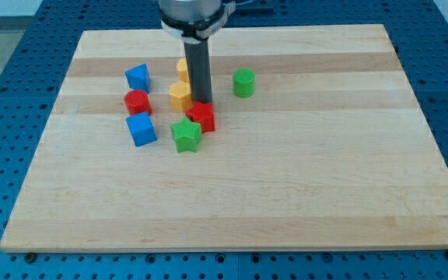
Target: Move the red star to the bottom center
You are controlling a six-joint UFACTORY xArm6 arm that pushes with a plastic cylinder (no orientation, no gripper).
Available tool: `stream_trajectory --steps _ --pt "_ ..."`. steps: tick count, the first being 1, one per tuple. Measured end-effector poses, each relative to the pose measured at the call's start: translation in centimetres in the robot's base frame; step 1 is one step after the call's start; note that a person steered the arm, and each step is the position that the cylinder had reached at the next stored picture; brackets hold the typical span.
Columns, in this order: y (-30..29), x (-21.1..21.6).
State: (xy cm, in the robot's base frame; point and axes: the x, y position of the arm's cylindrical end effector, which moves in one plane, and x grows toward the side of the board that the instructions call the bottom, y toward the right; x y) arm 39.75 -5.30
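Green star point(186, 134) lies nearest the view's bottom, touching the red star point(202, 117) at its upper right. Blue cube point(141, 128) just left of the green star; red cylinder point(137, 101) above it, second blue block point(137, 76) higher. My tip point(201, 102) sits at the red star's top edge, rod upright. No jaws on this rod. Yellow block point(180, 95) just left of the rod; another yellow block point(183, 68) partly hidden behind it. Green cylinder point(243, 82) to the right. Wooden board point(302, 187).

Wooden board point(302, 187) carries blue point(141, 129), green point(243, 82) and yellow point(180, 96) blocks, a red cylinder point(137, 101)
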Motion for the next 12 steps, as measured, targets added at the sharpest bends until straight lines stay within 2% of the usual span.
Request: stream_trajectory --steps 2,3,4,5,7,10,12 --pt "-0.6 3.4" --pt "-1.2 2.8" --pt "-5.5 2.3" --pt "-4.1 4.3" --pt "-2.1 5.7" --pt "10.3 8.1" --pt "10.0 9.1"
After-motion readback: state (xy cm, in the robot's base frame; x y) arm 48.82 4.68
